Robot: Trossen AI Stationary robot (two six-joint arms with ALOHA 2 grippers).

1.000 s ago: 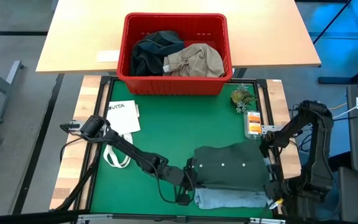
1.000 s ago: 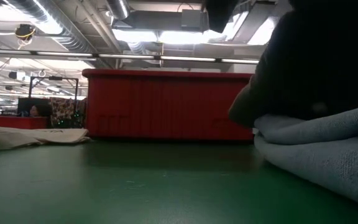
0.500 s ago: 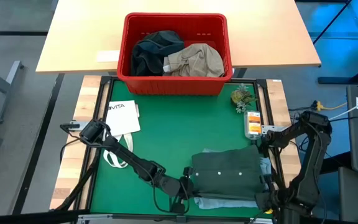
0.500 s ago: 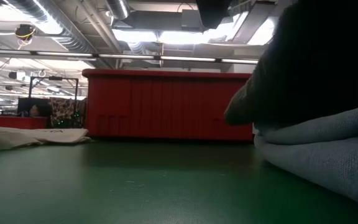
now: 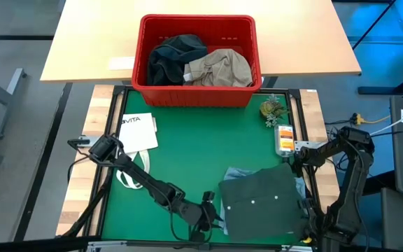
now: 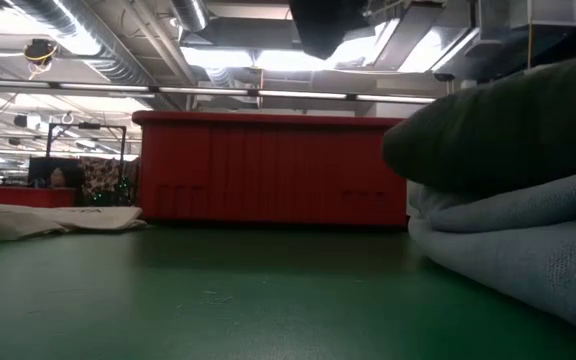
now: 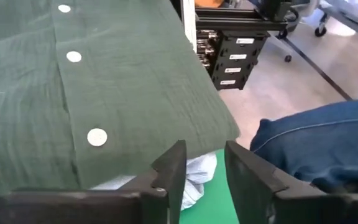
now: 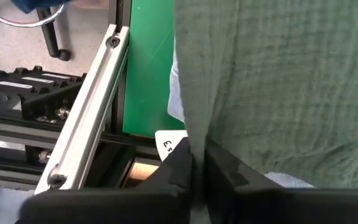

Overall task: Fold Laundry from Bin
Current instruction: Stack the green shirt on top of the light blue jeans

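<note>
A dark green buttoned shirt lies folded on pale blue jeans at the table's near right; a strip of the jeans shows past its far edge. My left gripper stands open just off the shirt's left near corner, touching nothing. My right gripper points down at the shirt's right edge, shut on it. The red bin at the far edge holds a dark piece and a khaki one. My right gripper pinches the green shirt's right edge between its two fingers, coming from above and pointing down. The cloth runs into the narrow gap between the fingers. The rest of the shirt lies flat on the jeans.
A white tote bag lies at the left. A small plant and an orange packet sit at the far right. The metal frame rail runs close beside my right gripper. Bare green mat spans the middle.
Only my right gripper has gone down with the green shirt. The shirt, held up before, has sunk flat onto the jeans and covers most of them. My left gripper now stands clear of the shirt's left edge.
</note>
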